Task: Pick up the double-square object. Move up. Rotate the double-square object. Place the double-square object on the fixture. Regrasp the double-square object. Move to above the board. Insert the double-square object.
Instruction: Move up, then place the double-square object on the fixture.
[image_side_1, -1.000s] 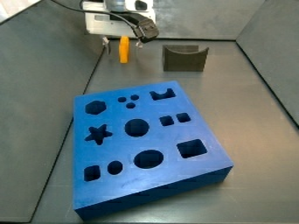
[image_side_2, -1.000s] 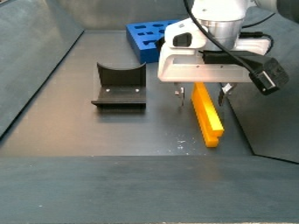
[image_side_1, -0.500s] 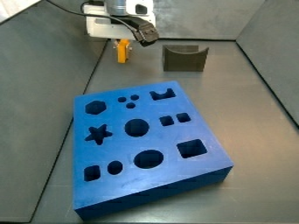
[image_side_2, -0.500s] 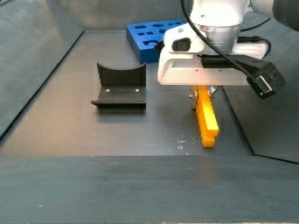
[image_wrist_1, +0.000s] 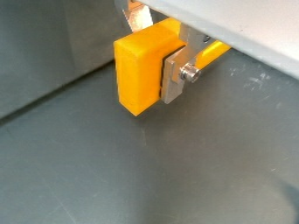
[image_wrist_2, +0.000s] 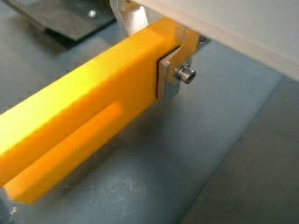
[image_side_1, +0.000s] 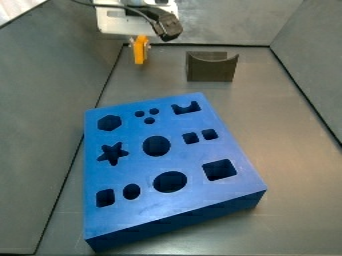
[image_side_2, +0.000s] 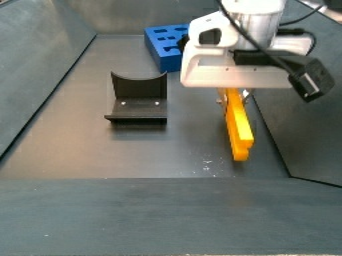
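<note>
Currently the tool (image_side_2: 234, 93) is gripping the double-square object (image_side_2: 238, 128) by one end; both wrist views are showing a silver finger (image_wrist_1: 176, 74) pressed flat against the orange side of the piece (image_wrist_2: 82, 122). In a side view the piece (image_side_1: 138, 50) is held roughly level in the tool (image_side_1: 138, 38), near the back of the surface (image_side_1: 287, 110) and behind the board (image_side_1: 167, 165). Its underside appears to be clearing the floor, though the gap is hard to judge from these views.

Step in hand, as I judge it: the lift following the pick, so the task is in its early part. The fixture (image_side_1: 210, 66) is standing empty, well apart from the piece, off to one side of it (image_side_2: 136, 98). The board holes are unfilled.

Next move, by my reading: rotating the piece while it is held free, then carrying it across to the fixture and setting it into the U-notch. That is calling for enough height that the long free end is not sweeping the surface during the turn, and for a grip firm enough that the bar is not pivoting between the pads.
</note>
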